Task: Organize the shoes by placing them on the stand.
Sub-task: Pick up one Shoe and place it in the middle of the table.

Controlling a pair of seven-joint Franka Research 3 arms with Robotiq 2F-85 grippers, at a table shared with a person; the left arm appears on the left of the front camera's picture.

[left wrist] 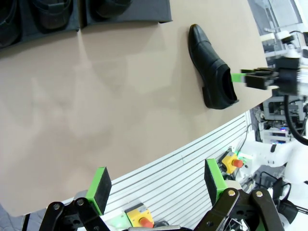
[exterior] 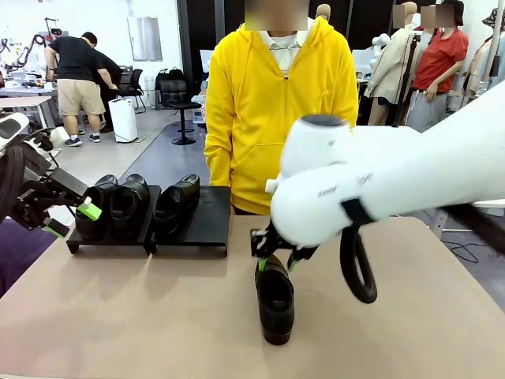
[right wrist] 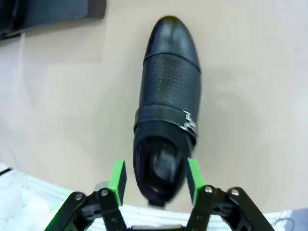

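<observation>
STEP: fourth shoe (exterior: 275, 298) loose on desk (exterior: 142, 316), three on stand (exterior: 207, 225) | NEXT: likely the right hand draws away, leaving the shoe on the desk | RIGHT HAND (right wrist: 155, 181): pads astride the heel, parted, gripping nothing | LEFT HAND (left wrist: 159, 185): wide, empty, poised near stand.

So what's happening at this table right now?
A shoe has just been set down on the table. Three shoes sit on the stand: two on the left tray and one on the right tray. The fourth shoe lies on the table, in front of the stand. The right gripper is at this shoe's heel, its pads either side of the opening with a gap showing. The left gripper hangs open by the stand's left end. A person in a yellow hoodie stands behind the table.
</observation>
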